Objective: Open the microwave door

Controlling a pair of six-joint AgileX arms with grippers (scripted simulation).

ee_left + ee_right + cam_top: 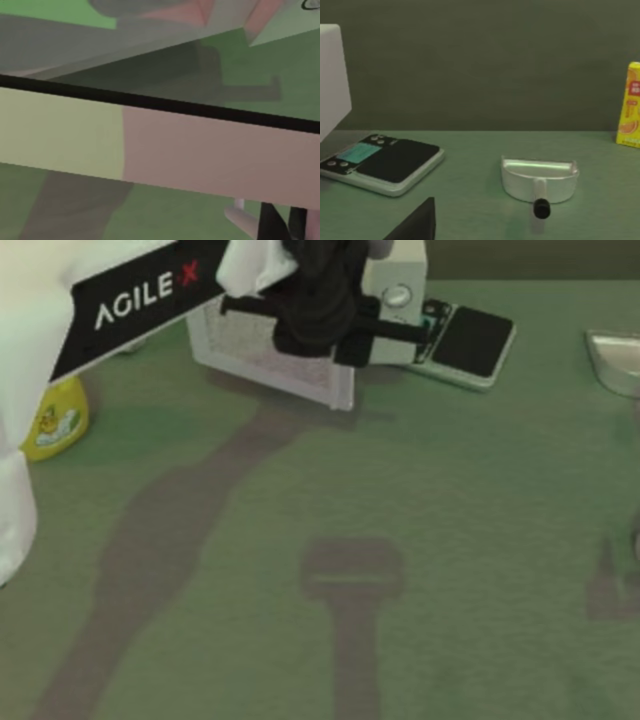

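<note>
- The microwave (398, 295), a small white box with a round knob on its front, stands at the far edge of the green table (430, 540), a little left of the middle in the top view.
- The microwave door (262, 350), a white panel with a grey speckled mesh window, appears only a little ajar, its free edge still near the front beside the knob panel. I judge the opening only just begun; most of the swing is left.
- The left gripper (330, 332) sits directly over the door beside the knob panel, apparently touching its top edge. Whether its fingers are spread or pinched on the door cannot be told.
- The left wrist view is filled by a close pale panel with a dark edge.
- The right arm is parked off the table's right side; its gripper is not seen.
- A flat black-and-white scale (466, 342) lies just right of the microwave.
</note>
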